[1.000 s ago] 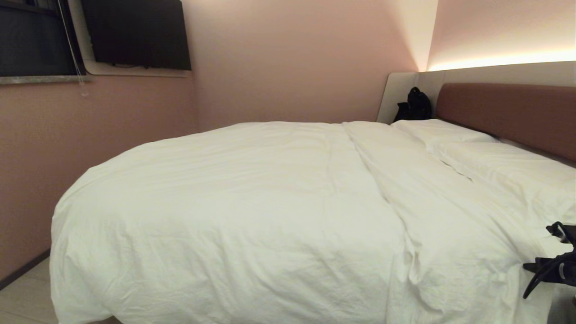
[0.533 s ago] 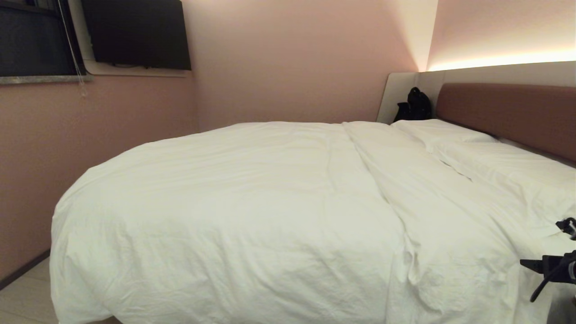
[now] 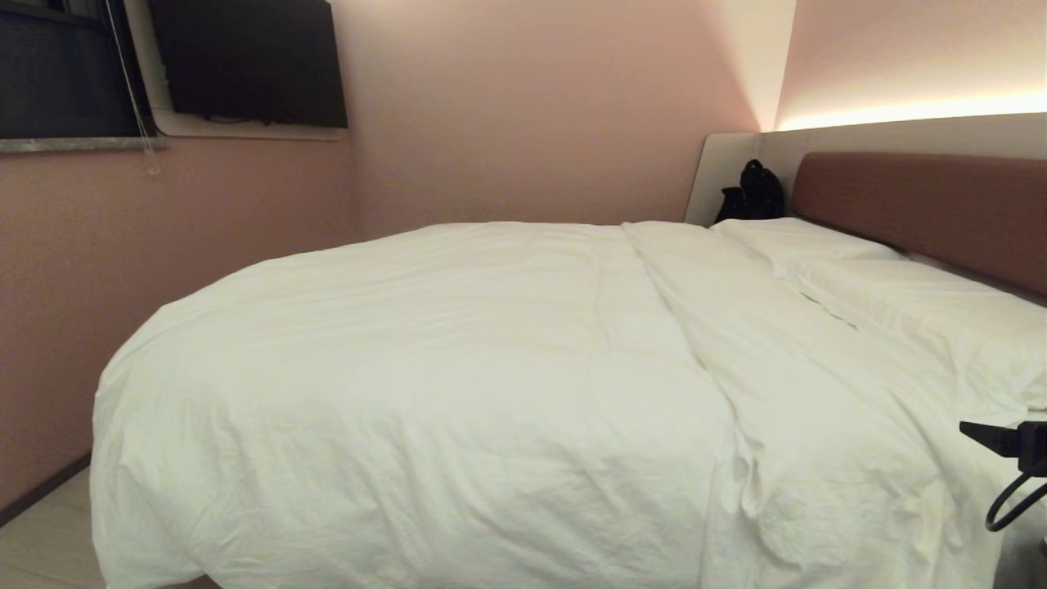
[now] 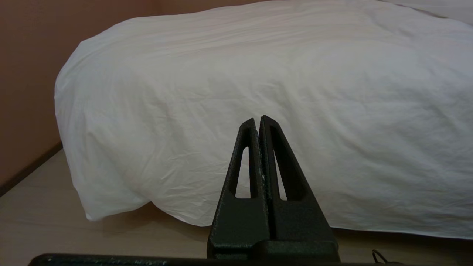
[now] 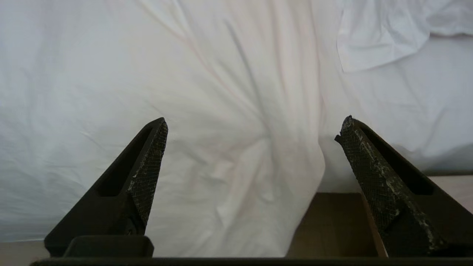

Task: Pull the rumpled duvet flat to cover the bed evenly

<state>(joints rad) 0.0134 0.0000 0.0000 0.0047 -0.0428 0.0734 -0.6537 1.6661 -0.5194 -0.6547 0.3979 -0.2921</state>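
left gripper (image 4: 259, 122) hangs low by the bed's (image 3: 924, 204) near side, its fingers pressed together on nothing, pointing at the draped duvet (image 3: 458, 384). that puffy white duvet spreads over the bed, with a long fold running toward the pillows (image 3: 900, 286) by the brown headboard. right gripper (image 5: 251, 129) hovers at the duvet's right edge, jaws spread wide, holding nothing.
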